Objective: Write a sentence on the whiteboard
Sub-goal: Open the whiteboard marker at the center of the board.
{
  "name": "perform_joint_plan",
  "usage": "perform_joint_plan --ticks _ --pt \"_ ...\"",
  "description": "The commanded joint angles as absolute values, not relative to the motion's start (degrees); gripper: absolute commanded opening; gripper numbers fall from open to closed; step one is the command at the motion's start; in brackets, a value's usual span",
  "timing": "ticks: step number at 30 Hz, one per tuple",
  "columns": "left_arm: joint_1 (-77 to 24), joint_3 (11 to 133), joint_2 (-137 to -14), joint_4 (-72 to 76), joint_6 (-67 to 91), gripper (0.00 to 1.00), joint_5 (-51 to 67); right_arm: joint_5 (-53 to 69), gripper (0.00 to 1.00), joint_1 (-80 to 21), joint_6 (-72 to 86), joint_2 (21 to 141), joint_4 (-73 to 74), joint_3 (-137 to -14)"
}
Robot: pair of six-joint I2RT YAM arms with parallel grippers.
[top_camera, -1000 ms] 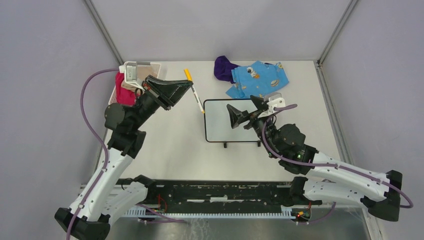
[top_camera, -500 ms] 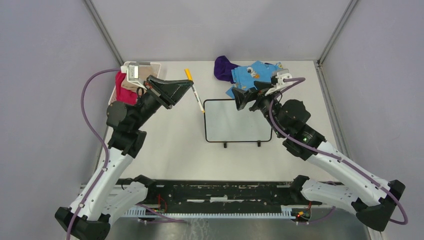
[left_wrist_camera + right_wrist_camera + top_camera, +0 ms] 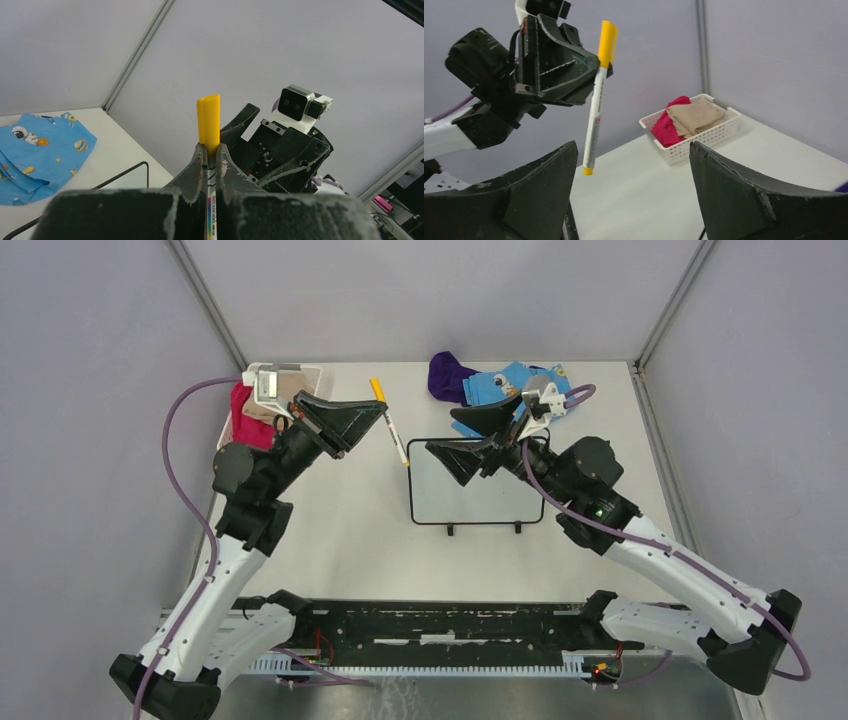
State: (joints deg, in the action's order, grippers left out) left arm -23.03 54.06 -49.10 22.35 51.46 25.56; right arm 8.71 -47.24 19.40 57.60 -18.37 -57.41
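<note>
My left gripper [image 3: 383,412] is shut on a white marker [image 3: 398,440] with a yellow cap, held in the air just left of the whiteboard [image 3: 480,502]. In the left wrist view the cap [image 3: 208,120] sticks up between the closed fingers of the left gripper [image 3: 210,150]. The board lies flat at mid-table, and no sentence shows on its white face. My right gripper [image 3: 440,432] hovers open over the board's back left corner, pointing at the marker. In the right wrist view the marker [image 3: 595,115] hangs ahead of the right gripper [image 3: 633,146], nearer its left finger.
A white basket [image 3: 696,137] holding red and beige cloths sits at the back left, under the left wrist. A purple cloth [image 3: 447,375] and a blue patterned cloth [image 3: 497,387] lie behind the board. Grey walls enclose the table.
My right gripper swung from over the board's middle to the blue cloth, then left toward the marker, its jaws narrowing slightly. The left arm and marker have stayed still.
</note>
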Motion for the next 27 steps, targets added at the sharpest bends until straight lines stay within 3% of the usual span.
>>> perform_joint_plan --ticks 1,10,27 --pt "-23.37 56.35 -47.40 23.62 49.63 0.02 27.13 19.12 0.87 -47.27 24.45 60.08 -26.29 -60.43" --pt "-24.08 56.79 -46.70 23.29 48.77 0.02 28.40 24.33 0.82 -47.68 30.18 64.78 -34.58 -61.62" --pt "-24.72 55.90 -46.51 25.75 49.84 0.02 31.25 26.17 0.59 -50.13 36.68 71.75 -37.86 -63.94"
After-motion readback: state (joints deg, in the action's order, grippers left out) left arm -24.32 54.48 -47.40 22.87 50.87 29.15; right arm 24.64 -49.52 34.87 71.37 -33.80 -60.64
